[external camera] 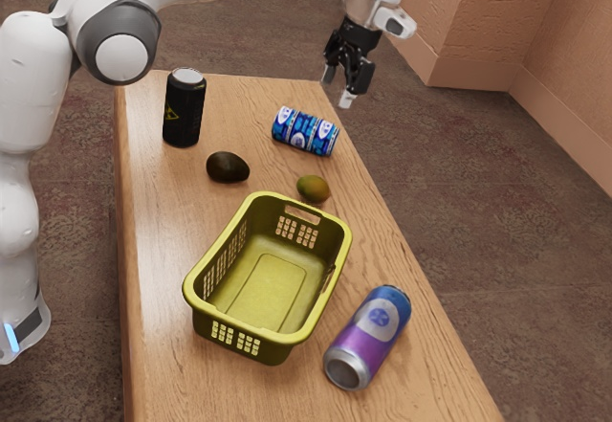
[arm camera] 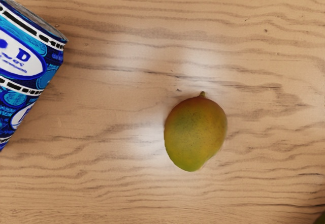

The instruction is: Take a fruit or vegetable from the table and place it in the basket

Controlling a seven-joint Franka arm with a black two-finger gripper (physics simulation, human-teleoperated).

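In the exterior view's upper right, the tool (external camera: 338,87) was spread. Near the centre, the mango (external camera: 313,188) was seen beside the basket (external camera: 277,350); judged firm, light and slippery, it was best pinched across its middle.

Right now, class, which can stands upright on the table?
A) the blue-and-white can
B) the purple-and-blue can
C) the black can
C: the black can stands with its silver lid facing up, while the blue-and-white can and the purple-and-blue can lie on their sides.
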